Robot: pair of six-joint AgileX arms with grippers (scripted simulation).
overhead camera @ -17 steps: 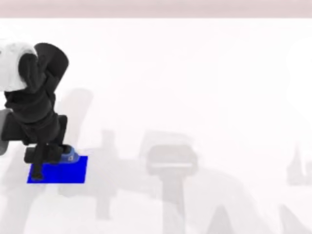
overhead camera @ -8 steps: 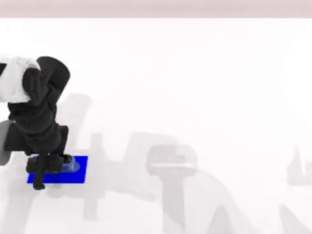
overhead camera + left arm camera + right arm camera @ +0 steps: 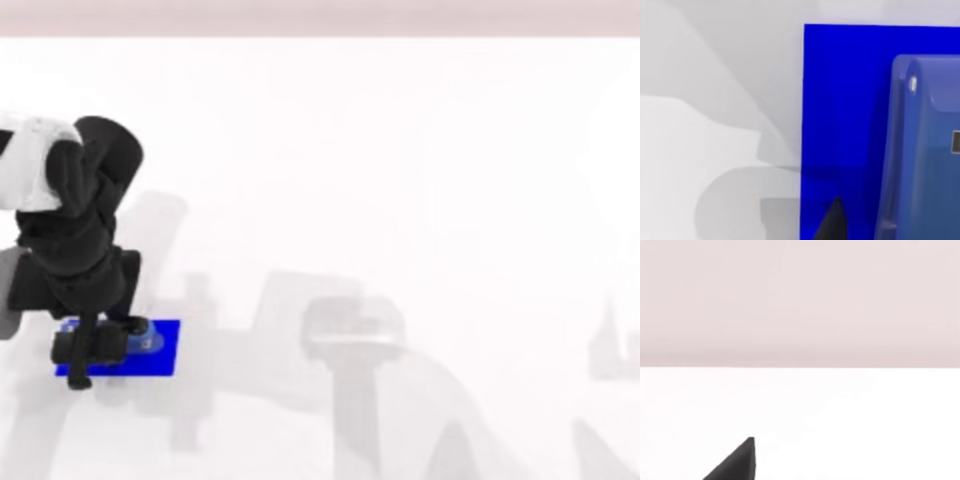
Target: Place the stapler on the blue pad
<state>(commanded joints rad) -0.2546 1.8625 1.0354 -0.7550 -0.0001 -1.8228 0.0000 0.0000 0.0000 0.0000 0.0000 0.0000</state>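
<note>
Nearest the lower left of the top view, the left gripper (image 3: pixel 100 345) hangs low over the blue pad (image 3: pixel 165 360), and the stapler (image 3: pixel 145 340) peeks out from under it at the pad's upper middle. From the left wrist view the stapler (image 3: pixel 925 150) lies over the blue pad (image 3: pixel 840 100), filling the right side of that frame, with one dark fingertip (image 3: pixel 832 222) showing at the bottom edge beside it. Whether the fingers are clamped on the stapler or apart I cannot tell; only that one tip shows and the arm hides the rest from above.

To my eye this is the setting-down step: the stapler is over the pad and looks close to its surface, perhaps touching. The next move would call for the fingers to come clear of the stapler without nudging it, then a straight lift away, so it stays inside the pad's edges.

Farther off, the white table (image 3: pixel 400 180) runs nearly to the top of the frame. The right arm is out of the top view, parked; its wrist view shows only a dark finger (image 3: pixel 735 465) at the lower left over bare table.
</note>
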